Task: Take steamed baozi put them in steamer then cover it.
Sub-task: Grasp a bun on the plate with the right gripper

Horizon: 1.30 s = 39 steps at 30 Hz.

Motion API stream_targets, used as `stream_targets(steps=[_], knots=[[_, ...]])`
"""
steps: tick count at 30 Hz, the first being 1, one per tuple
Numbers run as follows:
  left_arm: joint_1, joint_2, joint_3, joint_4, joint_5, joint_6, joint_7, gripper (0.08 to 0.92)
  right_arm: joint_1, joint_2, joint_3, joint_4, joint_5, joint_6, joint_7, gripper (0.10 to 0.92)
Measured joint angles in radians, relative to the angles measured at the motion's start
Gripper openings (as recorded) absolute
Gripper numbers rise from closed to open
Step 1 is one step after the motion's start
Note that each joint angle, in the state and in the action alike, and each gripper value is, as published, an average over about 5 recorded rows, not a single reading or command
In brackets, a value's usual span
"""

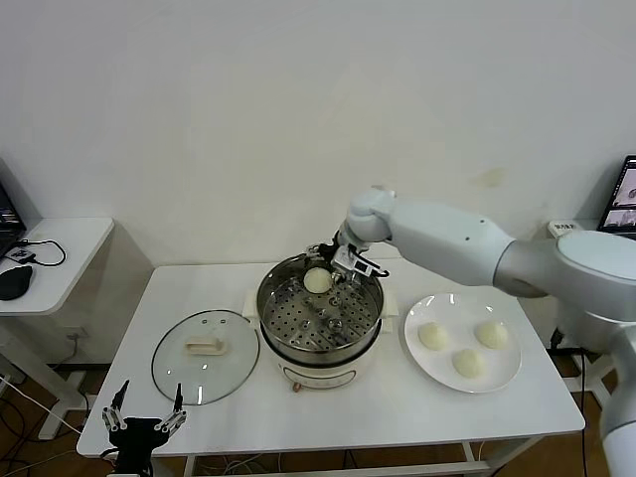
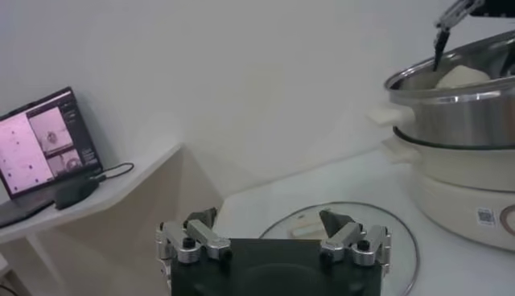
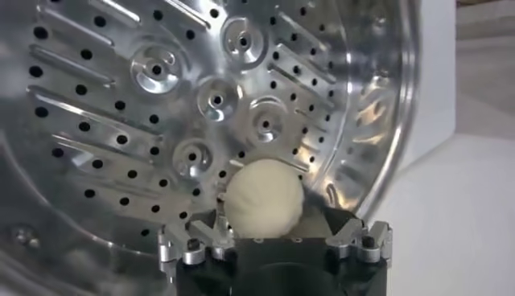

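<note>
One steamed baozi (image 1: 317, 280) lies on the perforated bottom at the far side of the shiny steel steamer (image 1: 288, 323). My right gripper (image 1: 343, 263) reaches in over the far rim. In the right wrist view its jaws stand wide around that baozi (image 3: 263, 199), with a gap on one side, above the steamer floor (image 3: 121, 121). Three more baozi (image 1: 432, 336) (image 1: 491, 334) (image 1: 467, 363) sit on a white plate (image 1: 460, 308) to the right. The glass cover (image 1: 179, 368) lies flat to the left of the steamer. My left gripper (image 1: 146, 417) waits open, well above the table's front-left corner.
The left wrist view shows the cover (image 2: 394, 241) just beyond my left gripper (image 2: 269, 225), and the steamer (image 2: 459, 113) on its cream pot base. A side table (image 1: 70, 243) with a mouse and cables stands at the left. A screen (image 1: 624, 199) is at the far right.
</note>
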Motion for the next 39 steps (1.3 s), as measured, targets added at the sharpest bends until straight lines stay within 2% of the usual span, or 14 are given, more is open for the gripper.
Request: stream_targets(steps=[10, 20, 29, 39], knots=[[-0.018, 0.026, -0.026, -0.015, -0.028, 0.017, 0.012, 0.823, 0.088, -0.247, 0.015, 0.22, 0.162, -0.273, -0.086, 0.823], [-0.043, 0.051, -0.033, -0.008, -0.049, 0.026, 0.02, 0.823, 0.044, -0.539, 0.055, 0.375, 0.186, -0.416, -0.142, 0.823], [-0.057, 0.057, -0.035, -0.002, -0.055, 0.037, 0.027, 0.823, -0.141, -0.663, 0.162, 0.397, 0.119, -0.462, -0.148, 0.823], [-0.067, 0.062, -0.048, 0.011, -0.056, 0.049, 0.037, 0.823, -0.387, -0.656, 0.315, 0.314, 0.034, -0.467, -0.141, 0.823]])
